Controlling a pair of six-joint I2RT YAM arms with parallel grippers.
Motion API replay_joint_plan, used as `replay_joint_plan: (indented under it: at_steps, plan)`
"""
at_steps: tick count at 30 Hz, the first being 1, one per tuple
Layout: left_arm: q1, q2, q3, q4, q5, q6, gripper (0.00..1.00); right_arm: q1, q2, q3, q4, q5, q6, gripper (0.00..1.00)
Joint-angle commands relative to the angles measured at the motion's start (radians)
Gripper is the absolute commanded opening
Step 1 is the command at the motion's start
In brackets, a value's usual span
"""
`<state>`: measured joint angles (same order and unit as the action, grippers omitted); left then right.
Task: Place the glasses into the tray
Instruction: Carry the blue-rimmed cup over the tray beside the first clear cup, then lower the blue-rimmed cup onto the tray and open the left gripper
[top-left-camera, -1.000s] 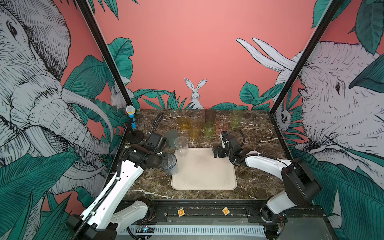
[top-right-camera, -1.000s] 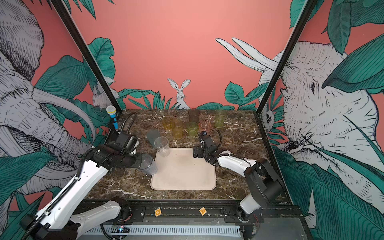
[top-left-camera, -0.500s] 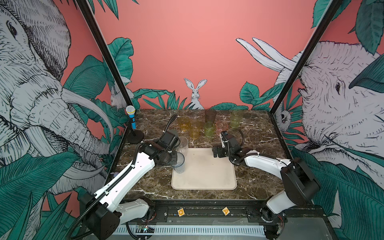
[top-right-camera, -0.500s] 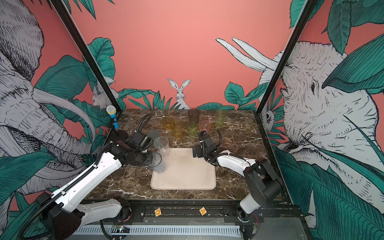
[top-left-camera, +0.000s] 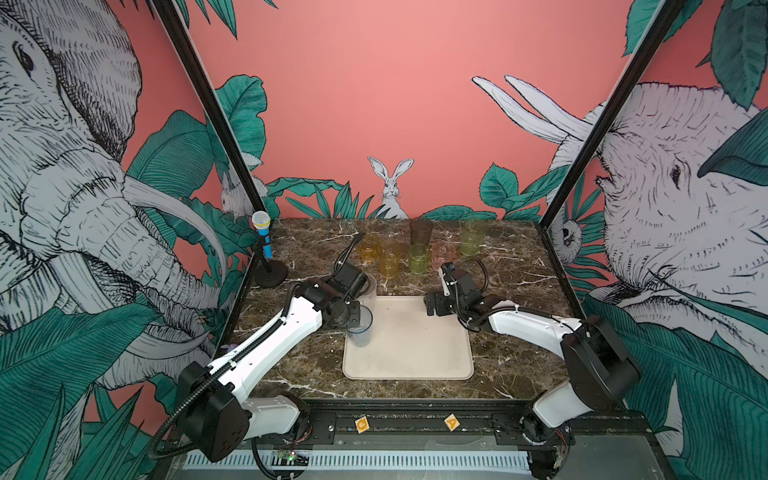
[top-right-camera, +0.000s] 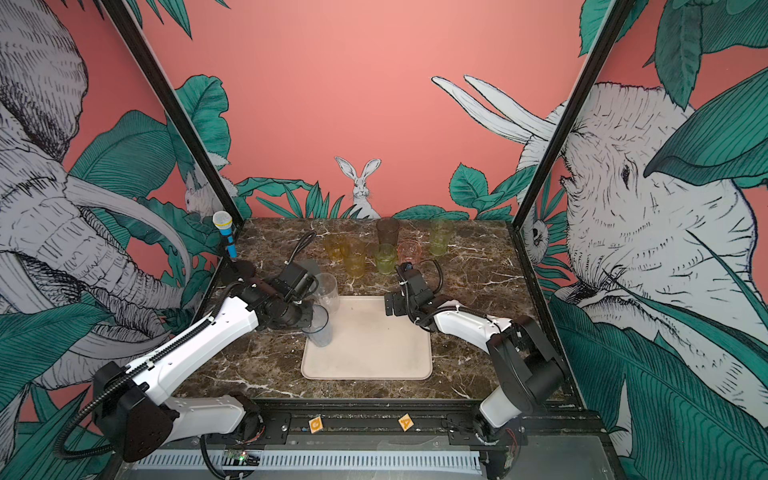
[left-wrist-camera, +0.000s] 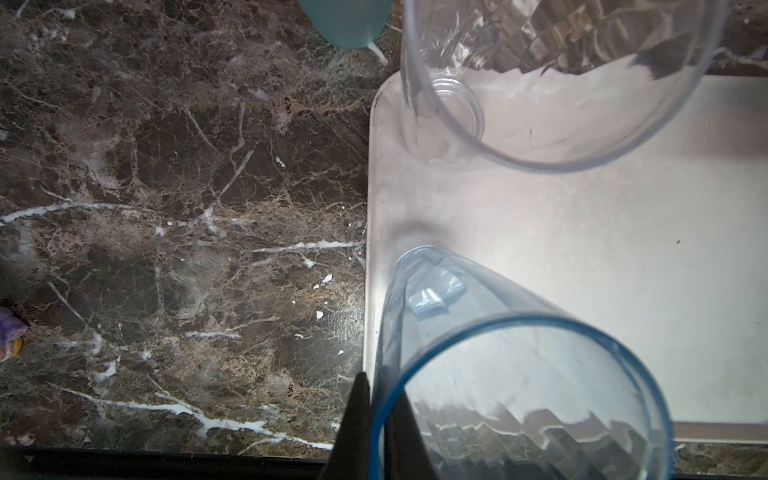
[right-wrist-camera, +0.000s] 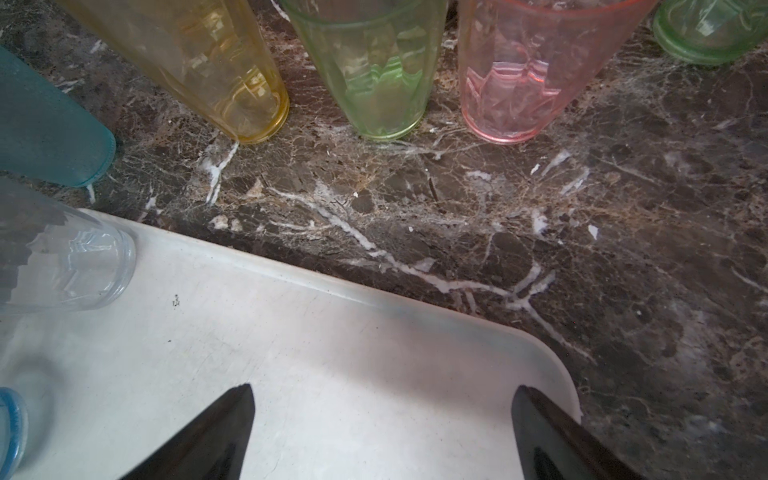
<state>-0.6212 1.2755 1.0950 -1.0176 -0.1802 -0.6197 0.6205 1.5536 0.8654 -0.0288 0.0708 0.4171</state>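
The cream tray (top-left-camera: 415, 345) (top-right-camera: 374, 345) lies mid-table. My left gripper (top-left-camera: 353, 316) (left-wrist-camera: 376, 399) is shut on the rim of a blue-grey glass (top-left-camera: 360, 330) (left-wrist-camera: 457, 299), one finger inside and one outside. The glass's base is over the tray's left edge. A clear glass (top-left-camera: 369, 291) (left-wrist-camera: 540, 104) stands in the tray's far left corner. My right gripper (top-left-camera: 432, 307) (right-wrist-camera: 382, 395) hangs open and empty over the tray's far right corner. Yellow (right-wrist-camera: 208, 62), green (right-wrist-camera: 374, 75), pink (right-wrist-camera: 519, 75) and teal (right-wrist-camera: 45, 133) glasses stand on the marble behind the tray.
Further back stand a short amber glass (top-left-camera: 368, 248), a smoky grey one (top-left-camera: 421, 232) and a tall green one (top-left-camera: 471, 237). A blue-and-yellow toy microphone (top-left-camera: 262, 237) on a black stand sits at the far left. Black frame posts bound both sides.
My left arm has carried the blue-grey glass rightward from the marble beside the tray to the tray's left edge. The right arm has not moved.
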Motion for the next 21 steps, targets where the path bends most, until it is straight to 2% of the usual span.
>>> replay_joint_plan:
  at_steps: [1, 21]
  plan:
    - [-0.006, 0.004, 0.012, 0.016, -0.017, -0.035, 0.00, -0.003, 0.011, 0.032, -0.002, -0.001, 0.006, 0.99]
    - [-0.017, 0.096, 0.055, 0.043, -0.022, -0.058, 0.00, -0.003, 0.019, 0.039, -0.009, -0.005, 0.008, 0.99]
